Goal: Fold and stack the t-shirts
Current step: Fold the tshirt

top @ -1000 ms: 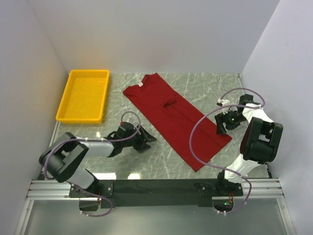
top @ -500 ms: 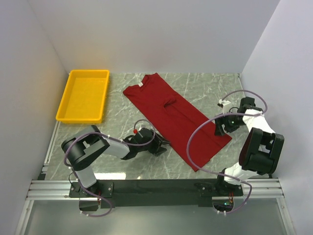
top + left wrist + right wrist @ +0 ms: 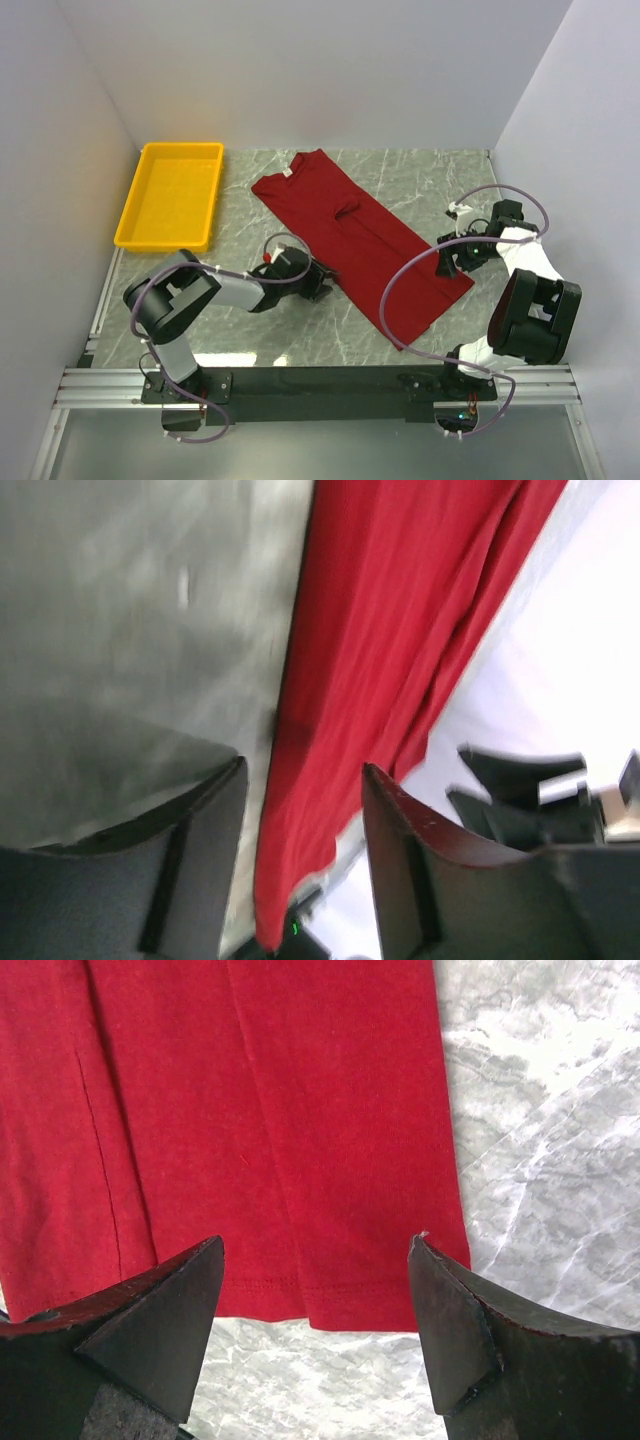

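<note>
The dark red t-shirt (image 3: 360,245) lies flat as a long strip, running diagonally from the far left to the near right, with its white neck label (image 3: 284,174) at the far end. My left gripper (image 3: 318,285) is open and low at the shirt's left long edge. In the left wrist view the shirt's edge (image 3: 330,710) runs between the spread fingers of that gripper (image 3: 300,775). My right gripper (image 3: 453,262) is open at the shirt's right hem corner. In the right wrist view the hem (image 3: 300,1290) lies just ahead of its gripper (image 3: 315,1245), which is empty.
An empty yellow tray (image 3: 170,195) stands at the far left. The marble table top (image 3: 400,180) is walled in white on three sides. The black rail (image 3: 320,380) with the arm bases runs along the near edge.
My left arm has swung right and brought its gripper up to the shirt's left edge. My right gripper has crept slightly away from the hem corner. The shirt has not moved.
</note>
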Tool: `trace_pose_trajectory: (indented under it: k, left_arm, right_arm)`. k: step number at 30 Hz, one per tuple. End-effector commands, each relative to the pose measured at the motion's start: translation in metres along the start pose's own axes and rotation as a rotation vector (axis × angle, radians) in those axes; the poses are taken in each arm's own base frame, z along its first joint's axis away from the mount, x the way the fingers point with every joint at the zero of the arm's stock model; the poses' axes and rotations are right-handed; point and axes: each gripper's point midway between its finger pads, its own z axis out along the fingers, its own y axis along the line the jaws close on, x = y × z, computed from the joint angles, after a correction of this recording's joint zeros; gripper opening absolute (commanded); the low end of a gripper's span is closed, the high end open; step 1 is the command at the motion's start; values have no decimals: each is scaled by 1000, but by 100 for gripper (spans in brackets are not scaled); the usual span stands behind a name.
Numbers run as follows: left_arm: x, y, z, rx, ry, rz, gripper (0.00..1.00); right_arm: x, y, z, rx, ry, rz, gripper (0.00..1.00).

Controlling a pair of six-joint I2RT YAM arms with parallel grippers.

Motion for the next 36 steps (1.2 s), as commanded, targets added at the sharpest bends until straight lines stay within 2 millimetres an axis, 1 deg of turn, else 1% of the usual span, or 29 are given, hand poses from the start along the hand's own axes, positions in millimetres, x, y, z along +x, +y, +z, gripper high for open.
trace_pose_trajectory:
  k: [1, 2, 3, 5, 6, 7, 8, 10, 11, 12, 14, 15, 16, 17, 18, 19, 20, 21, 22, 23, 25, 26, 27, 28, 29, 32, 34, 35, 36]
  left_arm:
    - [-36, 24, 11, -124, -110, 52, 54]
    - [-39, 28, 13, -140, -113, 68, 52]
    - [-45, 23, 16, -154, -121, 68, 50]
    - [-48, 23, 23, -170, -117, 94, 48]
    - [-50, 27, 25, -189, -117, 96, 47]
    - [-50, 27, 27, -190, -111, 99, 40]
    - [-52, 31, 31, -199, -112, 101, 37]
    - [-53, 30, 34, -195, -108, 105, 36]
    - [-56, 33, 37, -202, -102, 111, 34]
    - [-57, 29, 38, -197, -99, 116, 31]
    - [-61, 30, 41, -206, -100, 136, 25]
    - [-64, 31, 41, -208, -103, 139, 16]
    - [-66, 31, 40, -213, -106, 142, 13]
    - [-71, 34, 38, -218, -112, 145, 10]
    - [-70, 35, 36, -220, -99, 145, 7]
    - [-72, 32, 32, -213, -101, 148, 6]
    - [-75, 41, 28, -238, -103, 161, 4]
    - [-77, 44, 24, -246, -101, 166, 3]
    - [-78, 41, 19, -241, -102, 174, 2]
    - [-82, 54, 13, -269, -102, 184, 2]
    - [-85, 62, 4, -283, -94, 190, 2]
    - [-91, 71, -4, -297, -96, 196, 1]
    - [-93, 75, -8, -306, -93, 201, 1]
    - [-95, 76, -13, -306, -85, 207, 2]
    - [-99, 85, -18, -327, -80, 224, 2]
    - [-103, 100, -26, -370, -41, 279, 4]
    - [-106, 110, -32, -409, -21, 313, 9]
    - [-111, 111, -35, -414, -26, 314, 14]
    - [-114, 110, -37, -412, -31, 324, 26]
  right_arm:
    - [-12, 3, -7, 11, -63, -8, 80]
    - [-13, 4, -7, 9, -70, -9, 80]
    - [-12, 4, -6, 8, -71, -7, 80]
    - [-14, 5, -7, 10, -78, -6, 80]
    - [-13, 5, -7, 10, -78, -6, 80]
    - [-12, 6, -7, 10, -79, -3, 80]
    - [-13, 6, -8, 13, -82, -5, 80]
    - [-13, 6, -8, 14, -84, -2, 80]
    - [-13, 6, -8, 17, -86, -3, 80]
    - [-13, 6, -9, 18, -87, -3, 80]
    - [-13, 7, -9, 18, -87, 0, 80]
    - [-15, 6, -10, 21, -91, 0, 80]
    - [-15, 6, -10, 21, -91, 2, 80]
    - [-14, 6, -10, 21, -89, 4, 80]
    - [-15, 7, -11, 20, -90, 4, 80]
    - [-16, 6, -11, 21, -94, 3, 80]
    - [-17, 6, -11, 21, -94, 5, 80]
    - [-17, 7, -11, 20, -93, 7, 80]
    - [-17, 6, -11, 20, -95, 9, 80]
    - [-17, 6, -11, 21, -96, 8, 80]
    - [-17, 7, -10, 17, -93, 11, 80]
    - [-17, 6, -9, 19, -93, 10, 80]
    - [-18, 7, -8, 15, -92, 10, 80]
    - [-18, 7, -7, 12, -89, 11, 80]
    - [-18, 7, -6, 11, -87, 7, 80]
    - [-22, 12, -1, -3, -81, -4, 80]
    - [-26, 19, 4, -26, -74, -15, 80]
    - [-28, 22, 6, -35, -72, -20, 80]
    - [-30, 25, 7, -43, -73, -20, 80]
